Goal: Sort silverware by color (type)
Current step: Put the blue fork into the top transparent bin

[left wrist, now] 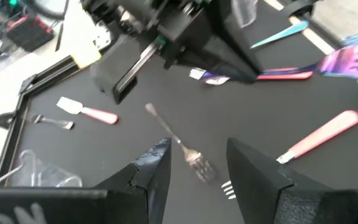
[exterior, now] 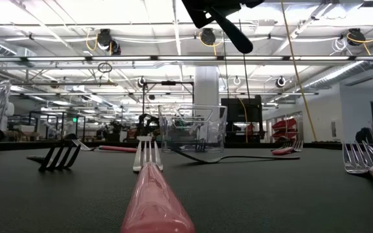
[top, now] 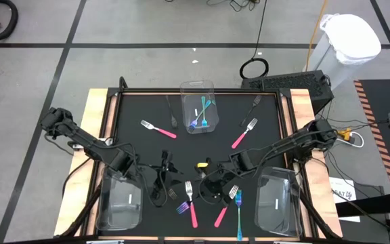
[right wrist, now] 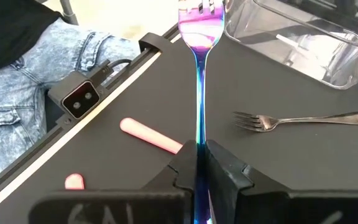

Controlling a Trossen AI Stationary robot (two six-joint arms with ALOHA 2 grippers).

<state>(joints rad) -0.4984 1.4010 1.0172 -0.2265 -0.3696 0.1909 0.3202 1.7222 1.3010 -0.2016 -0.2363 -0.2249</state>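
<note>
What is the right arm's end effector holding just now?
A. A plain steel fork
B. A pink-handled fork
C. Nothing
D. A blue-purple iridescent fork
D: in the right wrist view the right end effector is shut on the thin stem of the iridescent fork, while the steel fork and a pink handle lie loose on the mat.

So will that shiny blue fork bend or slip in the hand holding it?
Probably stiff: the blue fork stands straight out from the right hand without sagging. Likely light, since it looks thin. Its glossy handle might slip or pivot, because the fingers pinch only a narrow strip.
</note>
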